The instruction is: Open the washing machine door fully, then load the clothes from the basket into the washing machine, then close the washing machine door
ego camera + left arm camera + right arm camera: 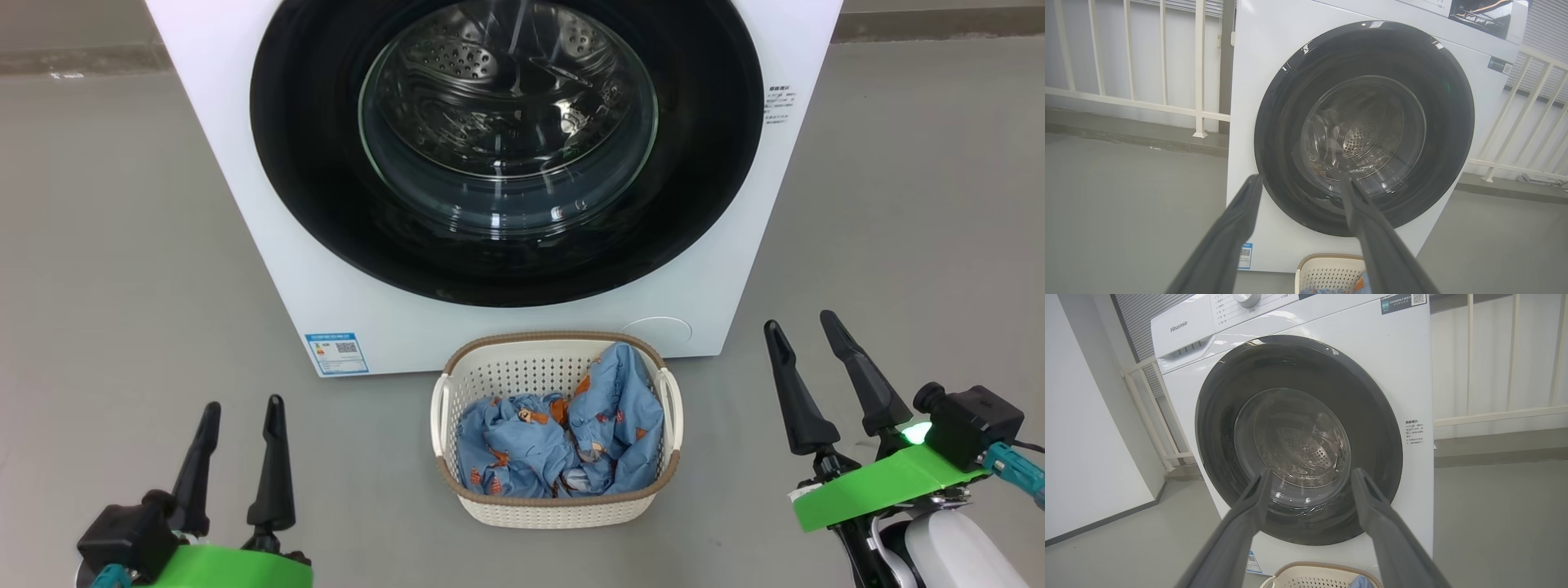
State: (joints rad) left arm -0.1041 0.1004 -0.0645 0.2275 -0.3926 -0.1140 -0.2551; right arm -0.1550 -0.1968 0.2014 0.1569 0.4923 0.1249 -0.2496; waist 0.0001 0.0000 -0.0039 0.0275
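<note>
Both arms hang low in front of the washing machine (392, 327), forearms level and fingers aimed at its front. The left end effector (245, 403) sits over the floor (122, 245) to the left of the basket (555, 336), its two dark fingers apart and holding nothing. The right end effector (800, 320) is to the basket's right and nearer the machine, its fingers leaning slightly left, likewise spread and empty. A green band (882, 486) wraps its wrist beside a small lit green lamp (918, 433). Each wrist view looks along its own open fingers at the washing machine door (506, 139), which lies shut, flush with the white front, the steel drum showing through the glass. The basket stands on the floor just before the machine's lower front edge, with the clothes (555, 441) bunched inside it. The word "Hisense" (1178, 326) is printed on the top panel, left of a dial (1247, 298). A dark label with a QR code (1402, 301) sits at the upper right corner, a block of small print (1414, 433) is right of the door, and a blue sticker (336, 353) with a QR code marks the lower left corner; their text is too small to read.
</note>
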